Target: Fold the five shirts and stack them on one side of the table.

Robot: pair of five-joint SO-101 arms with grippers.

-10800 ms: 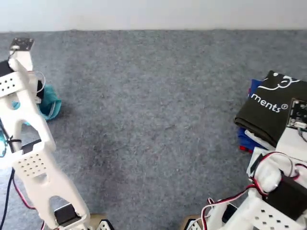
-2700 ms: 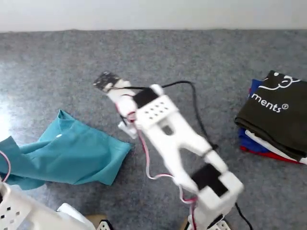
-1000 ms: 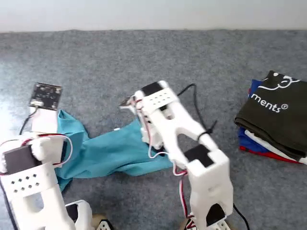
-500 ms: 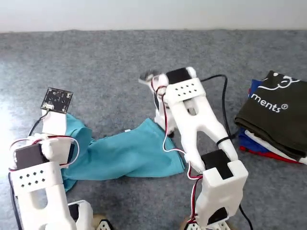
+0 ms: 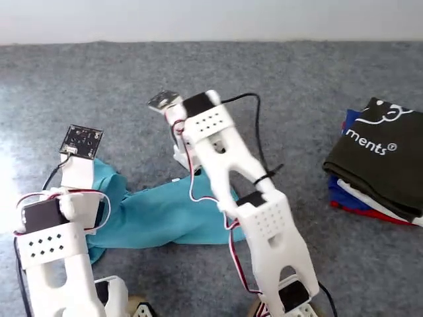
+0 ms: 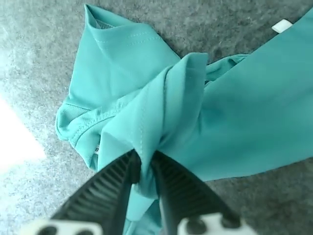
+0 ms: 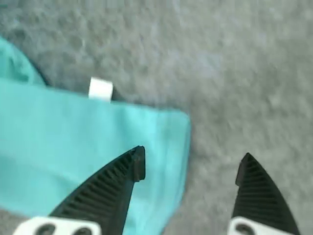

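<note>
On the grey counter (image 5: 297, 86), a teal shirt (image 5: 165, 218). Lies unfolded and rumpled near the arms' bases, drawn out in a long band from the left arm's side toward the middle. Bunches at its left end into a raised ridge of cloth, with a stitched hem and a turned-over edge beside it in the left wrist view.

At that ridge, the left pincer (image 6: 143, 166). Clamps narrow on the gathered fold of the teal shirt, with both black ribbed fingers (image 6: 115, 183) pressed against the cloth from either side.

Over the shirt's other end, the right pincer (image 7: 191, 161). Stands spread wide and grips nothing, one fingertip above the teal cloth, the other above bare counter, the shirt's edge between them. Hard to tell from the right wrist view whether either tip touches the fabric. Close by, a small white tag (image 7: 100, 89) at the shirt's border, touching the cloth.

Well apart, at the right side of the counter, a stack of folded shirts (image 5: 340, 191). Carries a dark shirt (image 5: 377, 148) with white print on top, above blue, white and red layers. Sits away from both arms.
</note>
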